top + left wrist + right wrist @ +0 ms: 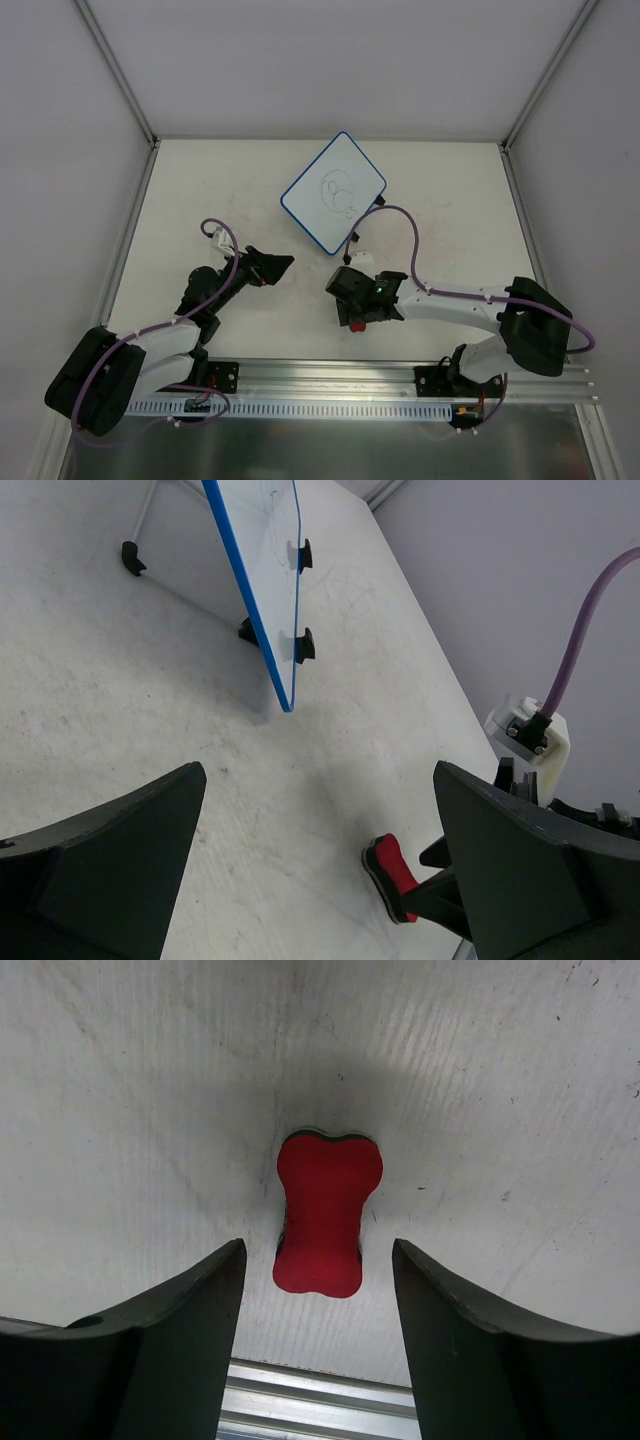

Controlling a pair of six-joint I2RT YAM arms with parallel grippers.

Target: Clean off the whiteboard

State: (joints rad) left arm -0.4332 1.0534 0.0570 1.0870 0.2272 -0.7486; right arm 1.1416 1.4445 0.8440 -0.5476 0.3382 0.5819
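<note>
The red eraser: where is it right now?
In the right wrist view, the red eraser lies on the table between the open jaws of the right gripper.

– Where is the small white rectangular board with thin blue rim point(333, 192)?
– Face up on the pale counter point(200, 200), far middle, turned cornerwise. It has dark looped scribbles point(340, 190) at its centre and two black tabs point(352, 238) on the near-right edge.

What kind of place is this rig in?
Probably a lab test cell, not a home or workshop: a white table boxed in by plain white walls with metal corner posts, the left arm and right arm bolted to an aluminium rail, and only a whiteboard and red eraser as props.
</note>
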